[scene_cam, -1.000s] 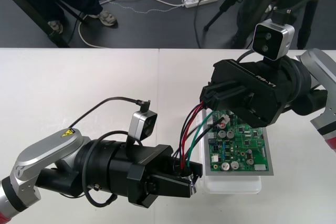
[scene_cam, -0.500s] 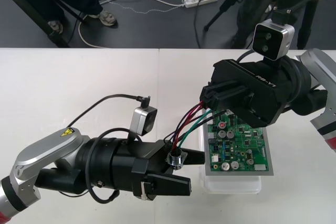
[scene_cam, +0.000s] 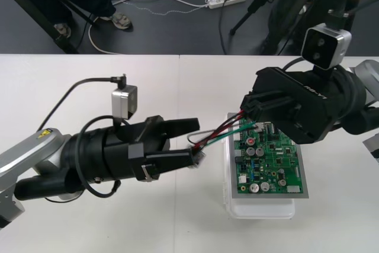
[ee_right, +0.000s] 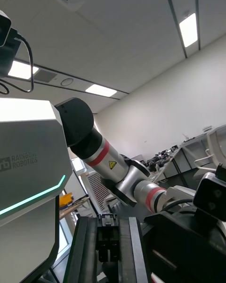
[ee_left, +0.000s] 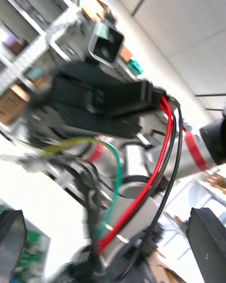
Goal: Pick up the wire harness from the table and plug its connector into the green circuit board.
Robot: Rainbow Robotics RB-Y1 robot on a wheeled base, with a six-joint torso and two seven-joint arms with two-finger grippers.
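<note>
**Harness strung between two grippers over the board**

Nearest us, in the lower right of the front view, we see the white base (scene_cam: 260, 210) on the table (scene_cam: 89, 87). The green board (scene_cam: 269, 167) lies flat on the base.

Left of the board, in the middle of the frame, is the left gripper (scene_cam: 196, 140). Its fingers (scene_cam: 177, 125) are spread wide and point right toward the board. In the left wrist view they stand at the two bottom corners, with the wires running free between them, so it grips nothing. The socket (scene_cam: 197, 156) hangs just at the tip of the lower finger. We cannot tell whether the two touch.

From there the harness (scene_cam: 219, 133) runs up and right, off the table, its red and black wires reaching the right gripper (scene_cam: 247, 115). That gripper sits in the upper right of the frame, over the board's upper edge.

In the right wrist view its fingers stand close together at bottom centre, clamped on the black plug (ee_right: 109, 238). We cannot see the plug seated in the board.
</note>
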